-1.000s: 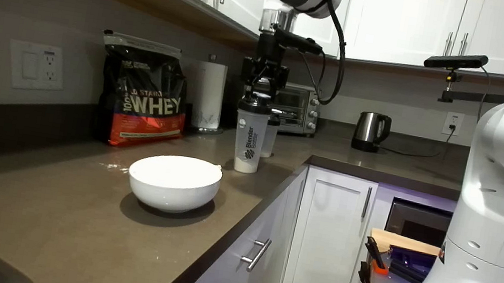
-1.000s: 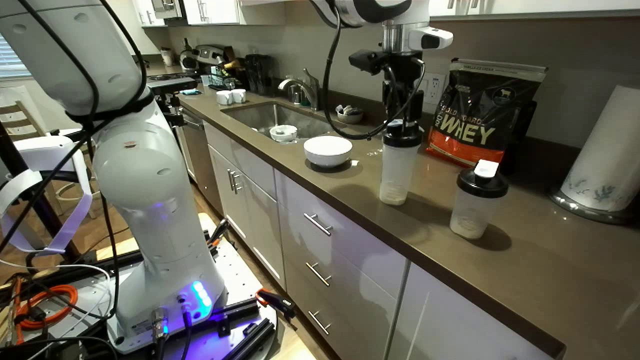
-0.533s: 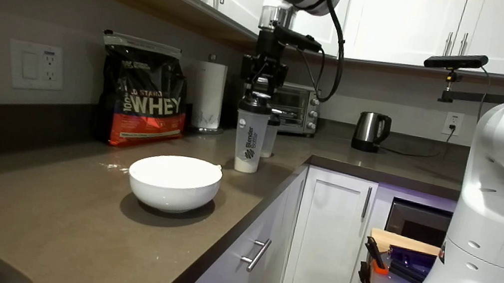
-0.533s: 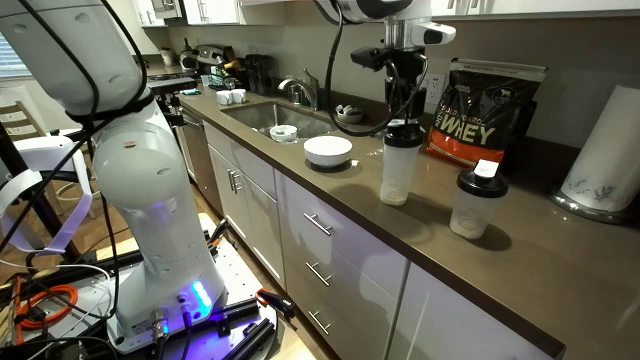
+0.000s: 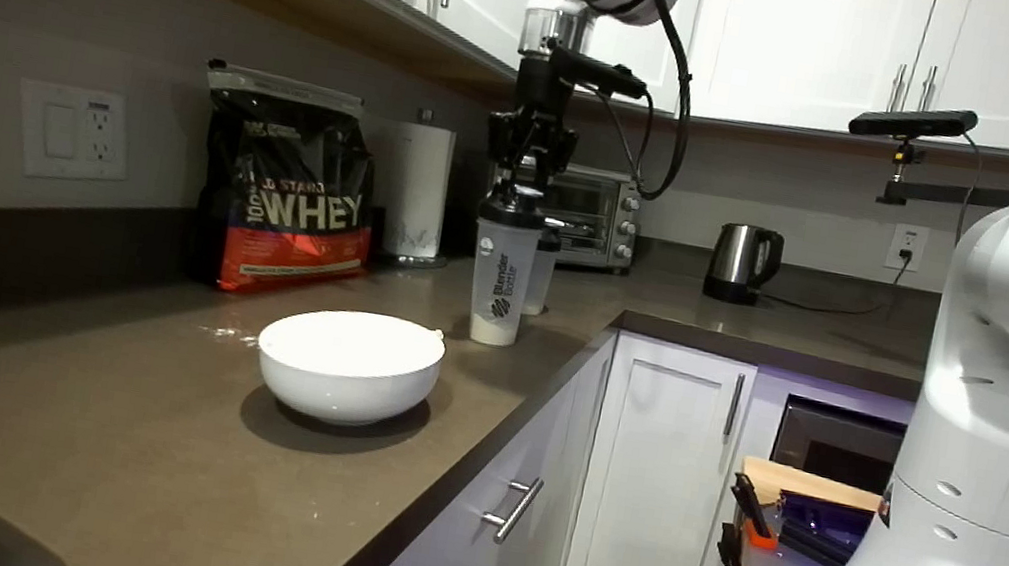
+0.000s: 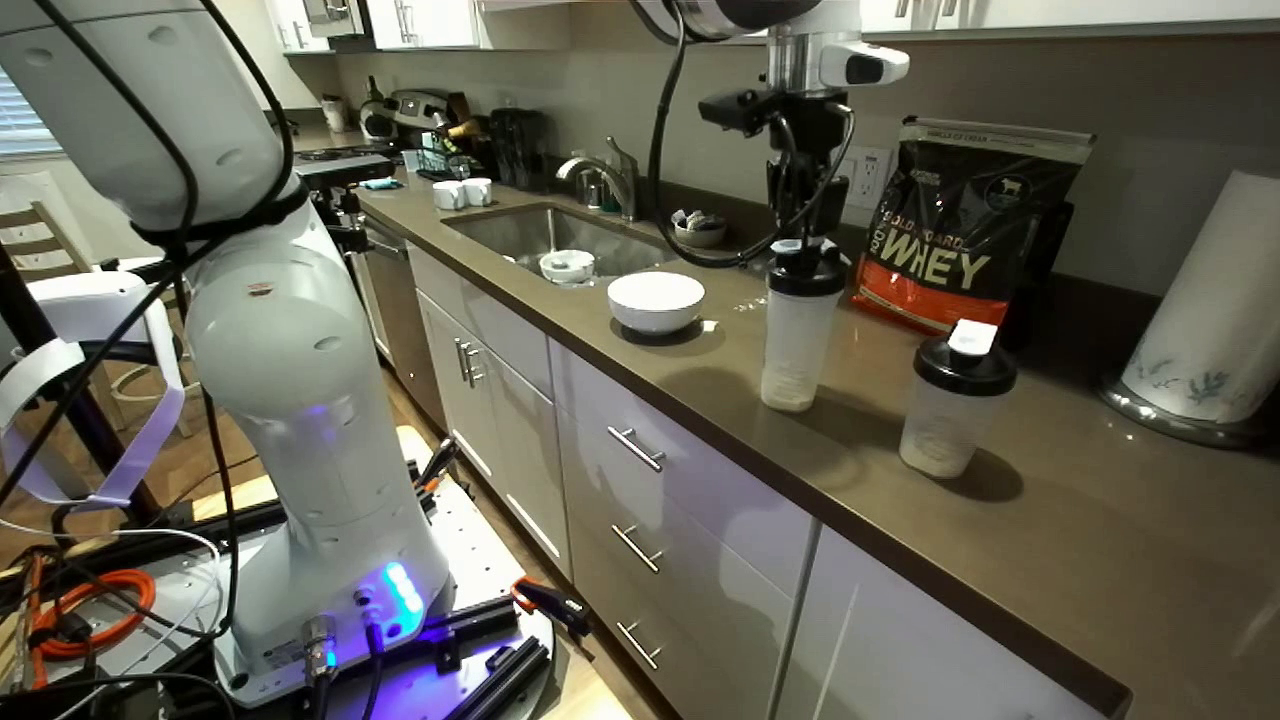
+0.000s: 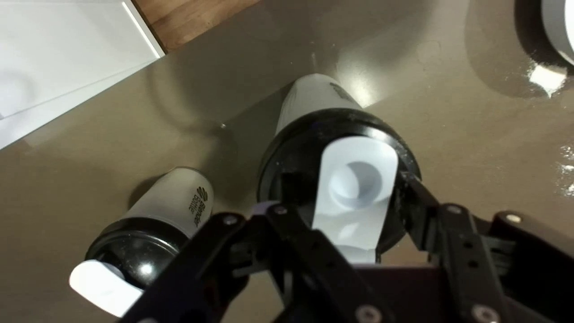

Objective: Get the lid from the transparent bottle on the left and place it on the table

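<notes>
The transparent bottle stands upright on the counter in both exterior views [image 5: 501, 272] [image 6: 797, 350]; its body shows in the wrist view [image 7: 314, 96]. The black round lid [image 6: 806, 275] with a white flip tab sits on its mouth, and fills the middle of the wrist view [image 7: 296, 152]. My gripper [image 7: 352, 190] points down over the lid, one finger on each side of the white tab. In both exterior views the dark fingertips [image 5: 517, 186] [image 6: 805, 245] blend with the lid. Whether they press on it is hidden. The table is the grey-brown counter [image 5: 137, 427].
A second, shorter-looking shaker bottle [image 6: 940, 430] with a black lid stands close by, left in the wrist view [image 7: 175, 202]. A white bowl [image 5: 345, 379], a whey bag [image 5: 284, 208], a paper-towel roll [image 5: 417, 193] and a kettle [image 5: 746, 261] stand around. The counter front edge [image 6: 650, 370] is near.
My gripper and wrist have shifted and turned very slightly above the lid. The bottle has moved barely, if at all. Other things have stayed put.
</notes>
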`<state>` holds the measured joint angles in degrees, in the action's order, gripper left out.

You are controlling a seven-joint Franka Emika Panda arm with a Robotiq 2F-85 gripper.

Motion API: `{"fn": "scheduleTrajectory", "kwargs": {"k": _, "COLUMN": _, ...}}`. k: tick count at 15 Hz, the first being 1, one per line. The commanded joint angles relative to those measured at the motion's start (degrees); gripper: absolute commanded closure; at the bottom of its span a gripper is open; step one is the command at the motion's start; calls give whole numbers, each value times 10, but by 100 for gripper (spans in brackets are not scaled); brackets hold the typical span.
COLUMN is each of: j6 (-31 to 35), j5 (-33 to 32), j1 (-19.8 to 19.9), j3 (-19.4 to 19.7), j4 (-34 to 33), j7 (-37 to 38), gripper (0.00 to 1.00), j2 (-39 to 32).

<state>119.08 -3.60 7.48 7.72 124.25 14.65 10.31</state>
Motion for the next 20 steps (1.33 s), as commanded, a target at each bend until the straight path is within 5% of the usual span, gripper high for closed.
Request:
{"fn": "scheduleTrajectory", "kwargs": {"k": 1, "j6": -45, "j5": -21, "j1": 6, "j3": -11, "j4": -17, "j7": 12, "gripper": 48, "j2": -1}}
{"fn": "scheduleTrajectory", "kwargs": {"k": 4, "j6": -78, "j5": -22, "j1": 4, "j3": -14, "j4": -21, "j7": 11, "gripper": 41, "j2": 3}}
{"fn": "scheduleTrajectory", "kwargs": {"k": 7, "j6": -94, "j5": -18, "j1": 3, "j3": -16, "j4": -15, "j7": 10, "gripper": 67, "j2": 8}}
{"fn": "scheduleTrajectory", "kwargs": {"k": 10, "j6": -103, "j5": -18, "j1": 2, "j3": -18, "j4": -13, "j7": 10, "gripper": 82, "j2": 10}}
{"fn": "scheduleTrajectory", "kwargs": {"k": 20, "j6": -113, "j5": -21, "j1": 1, "j3": -24, "j4": -3, "j7": 12, "gripper": 87, "j2": 27}}
